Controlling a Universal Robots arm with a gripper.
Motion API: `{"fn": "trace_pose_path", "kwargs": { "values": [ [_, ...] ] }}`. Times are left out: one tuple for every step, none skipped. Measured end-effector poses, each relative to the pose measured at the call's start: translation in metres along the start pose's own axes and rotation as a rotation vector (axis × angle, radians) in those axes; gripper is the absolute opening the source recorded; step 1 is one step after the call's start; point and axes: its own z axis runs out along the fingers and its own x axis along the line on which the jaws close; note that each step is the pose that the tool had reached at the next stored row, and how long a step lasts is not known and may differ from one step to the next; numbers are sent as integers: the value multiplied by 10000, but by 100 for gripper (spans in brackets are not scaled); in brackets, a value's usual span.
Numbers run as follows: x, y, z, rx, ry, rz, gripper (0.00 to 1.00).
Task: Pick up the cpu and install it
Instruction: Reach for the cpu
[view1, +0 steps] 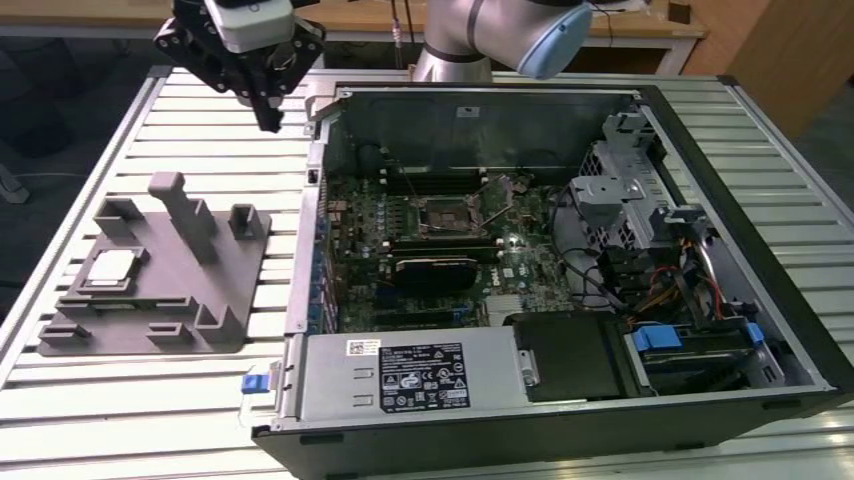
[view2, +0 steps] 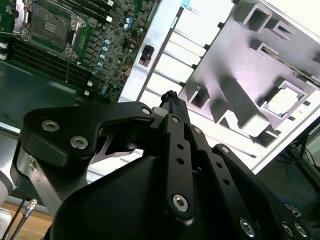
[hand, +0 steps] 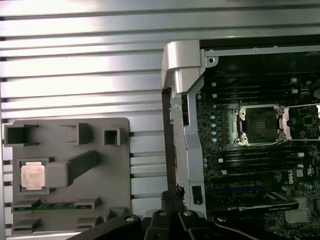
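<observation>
The cpu (view1: 110, 268) is a small pale square chip lying in a recess of the grey fixture plate (view1: 167, 300), on the slatted table at the exterior view's left. Both wrist views show the cpu (view2: 282, 100) (hand: 32, 175) in that recess. My gripper (view1: 271, 122) hangs high above the table beyond the plate, next to the open computer case's far corner. Its thin black fingers (view2: 171, 97) (hand: 172, 194) are shut together with nothing in them. On the motherboard, the bare cpu socket (view1: 447, 212) (hand: 260, 125) (view2: 50, 22) has its retention frame lifted.
The open computer case (view1: 747, 330) lies on its side at the exterior view's right, with a power supply (view1: 407, 375), drive cages and cables. A black card (view1: 430, 268) sits below the socket. Upright posts (view1: 180, 215) rise from the fixture plate. A memory stick (hand: 52, 205) lies in the plate.
</observation>
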Motion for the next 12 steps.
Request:
{"fn": "trace_pose_path", "kwargs": {
  "values": [
    [15,-1,-1,0,0,-1,11],
    [32,-2,-1,0,-2,0,11],
    [49,-4,-2,0,-2,0,11],
    [67,-5,-2,0,-3,1,11],
    [85,-6,-2,0,-4,1,11],
    [104,-8,-3,-1,-5,0,11],
    [130,-10,-4,0,-5,0,11],
    [150,-11,-4,-1,-6,-1,11],
    [170,-13,-4,0,-6,0,11],
    [191,-14,-5,0,-5,-1,11],
    [212,-16,-5,0,-6,-1,11],
    [233,-18,-4,0,-6,-1,11]
  ]
}}
